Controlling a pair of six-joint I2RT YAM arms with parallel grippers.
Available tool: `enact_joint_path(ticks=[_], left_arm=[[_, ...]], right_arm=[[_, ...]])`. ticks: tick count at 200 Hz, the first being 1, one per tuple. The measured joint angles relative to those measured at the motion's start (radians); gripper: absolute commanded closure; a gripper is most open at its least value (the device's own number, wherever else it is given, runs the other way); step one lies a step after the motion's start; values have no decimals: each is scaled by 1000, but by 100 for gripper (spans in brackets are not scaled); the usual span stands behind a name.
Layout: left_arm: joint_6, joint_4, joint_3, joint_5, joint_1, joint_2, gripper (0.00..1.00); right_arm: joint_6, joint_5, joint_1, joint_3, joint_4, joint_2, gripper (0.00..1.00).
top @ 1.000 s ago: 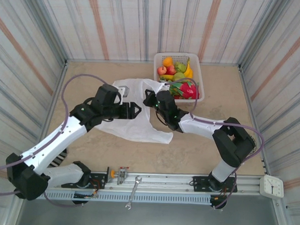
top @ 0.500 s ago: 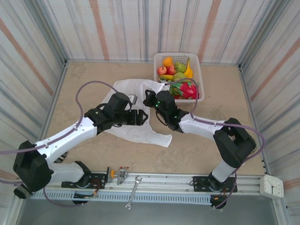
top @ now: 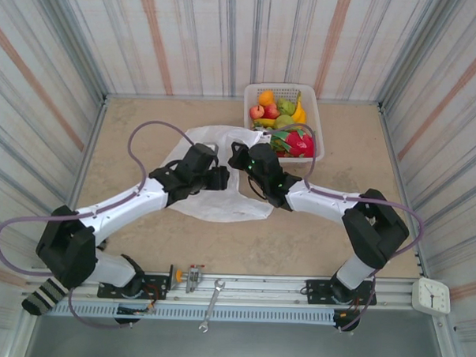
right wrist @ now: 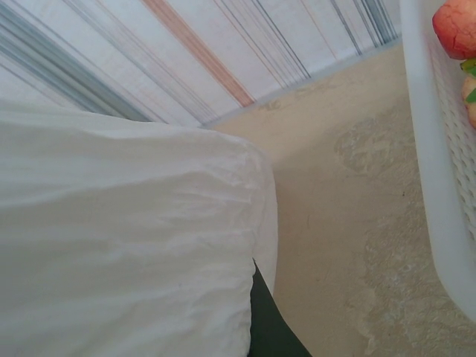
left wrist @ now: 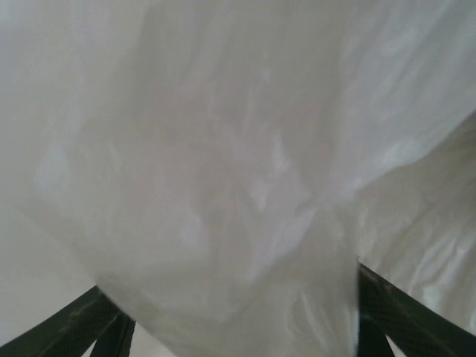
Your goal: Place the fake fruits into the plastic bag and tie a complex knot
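In the middle of the table, a little to the left, your left gripper sits against the bag. Its fingers stand wide apart with white film bulging between them, and as far as the wrist view shows, nothing is pinched there. The bag lies crumpled on the table between the two arms, with its far right edge raised. Just to the right, your right gripper is closed tight. Film drapes over it in its wrist view, so I judge it to be holding that raised edge.

You are on the opening step: one side of the mouth is held up and the other has to be caught. The next move calls for closing the left fingers on a single layer of film, then drawing the two grippers apart so the mouth gapes. Catch both layers and it will not open. The bag looks flat and empty, though its inside is hidden.

At the far right, the white basket holds the fruit: an orange, an apple, a green pear, a banana and a pink dragon fruit. None has gone across yet.
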State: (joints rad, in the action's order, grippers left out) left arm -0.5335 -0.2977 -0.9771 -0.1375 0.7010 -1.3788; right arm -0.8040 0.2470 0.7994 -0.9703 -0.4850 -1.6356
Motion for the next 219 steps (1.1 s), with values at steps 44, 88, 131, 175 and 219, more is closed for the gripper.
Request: enact_joint_path(ticks=[44,88,131,175,219], left_arm=[[56,-20,-45,-92,-20,-1,78],[137,-103,-58,-95,-92,29,100],[246,-330,-246,81,-195,67,100],[302,-455,-338,334,-367,84,100],[309,-544,-411,461,-472,79,100]], right_arm=[[-4,0,0,16,20,10,100],[5,-13,-9,26,73,45,100],[81,-101,-103,26,175,45,100],[183,-236,-160,26,212,27,100],[286,-324,-160,28,212,25,100]])
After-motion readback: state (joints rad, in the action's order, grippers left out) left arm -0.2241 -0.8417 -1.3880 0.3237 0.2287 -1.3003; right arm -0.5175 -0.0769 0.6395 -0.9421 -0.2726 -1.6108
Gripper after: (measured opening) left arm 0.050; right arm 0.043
